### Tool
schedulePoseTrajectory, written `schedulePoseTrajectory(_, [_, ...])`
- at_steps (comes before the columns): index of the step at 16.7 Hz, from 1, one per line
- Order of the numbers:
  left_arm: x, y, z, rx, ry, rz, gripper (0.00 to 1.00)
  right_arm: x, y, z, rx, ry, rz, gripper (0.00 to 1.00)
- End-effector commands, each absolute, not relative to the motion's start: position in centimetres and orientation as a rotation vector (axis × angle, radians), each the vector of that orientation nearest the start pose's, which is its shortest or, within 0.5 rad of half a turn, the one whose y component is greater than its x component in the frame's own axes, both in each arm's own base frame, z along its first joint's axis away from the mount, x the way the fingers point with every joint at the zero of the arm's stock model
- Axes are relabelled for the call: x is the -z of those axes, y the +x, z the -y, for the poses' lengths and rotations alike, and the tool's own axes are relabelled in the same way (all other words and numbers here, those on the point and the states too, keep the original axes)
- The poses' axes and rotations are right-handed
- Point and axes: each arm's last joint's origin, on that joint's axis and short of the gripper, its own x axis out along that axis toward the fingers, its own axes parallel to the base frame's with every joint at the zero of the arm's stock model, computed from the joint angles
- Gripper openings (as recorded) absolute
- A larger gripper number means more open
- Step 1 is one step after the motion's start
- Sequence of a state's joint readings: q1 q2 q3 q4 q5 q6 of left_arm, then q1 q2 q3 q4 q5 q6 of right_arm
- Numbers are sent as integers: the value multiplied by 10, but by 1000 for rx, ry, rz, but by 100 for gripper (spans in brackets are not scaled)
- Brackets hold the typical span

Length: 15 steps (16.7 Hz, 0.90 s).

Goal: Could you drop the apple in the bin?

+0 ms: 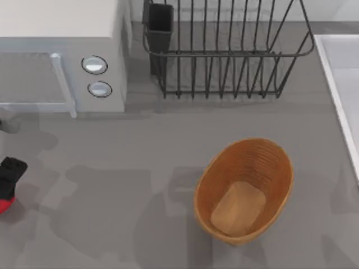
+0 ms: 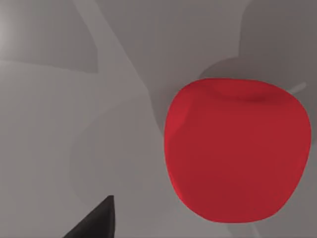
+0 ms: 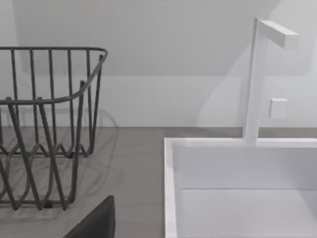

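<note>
The apple (image 2: 235, 153) is bright red and round, and it lies on the grey table close below my left wrist camera. In the top view the apple (image 1: 4, 206) is a red sliver at the far left edge, just in front of my left gripper (image 1: 11, 171), which hangs over it. The bin (image 1: 244, 190) is an oval orange-brown wicker basket with a tan bottom. It stands right of the table's middle, far from the apple, with nothing in it. A dark part of my right gripper (image 3: 94, 223) faces the back right corner.
A white microwave (image 1: 61, 56) stands at the back left with its door (image 1: 39, 78) shut. A black wire dish rack (image 1: 224, 50) stands at the back middle. A white sink (image 3: 242, 188) with a faucet (image 3: 257, 74) borders the right side.
</note>
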<state>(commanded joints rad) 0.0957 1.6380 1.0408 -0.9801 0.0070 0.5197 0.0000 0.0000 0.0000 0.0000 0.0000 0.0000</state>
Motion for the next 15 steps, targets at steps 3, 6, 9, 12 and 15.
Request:
schedulePoseTrajectory(3, [-171,277,-27,340,326,-1551,100,-160,106,1,0,0,0,100])
schedulePoseTrajectory(6, [-147,279,-27,338,325,-1549,100,-160,106,1,0,0,0,100])
schedulePoseTrajectory(9, [-119,280,-28,336,327,-1540,100,-160,106,1,0,0,0,100])
schedulePoseTrajectory(12, [-106,277,-28,339,325,-1549,100,-160,106,1,0,0,0,100])
schedulePoseTrajectory(15, [-106,277,-28,339,325,-1549,100,-160,106,1,0,0,0,100])
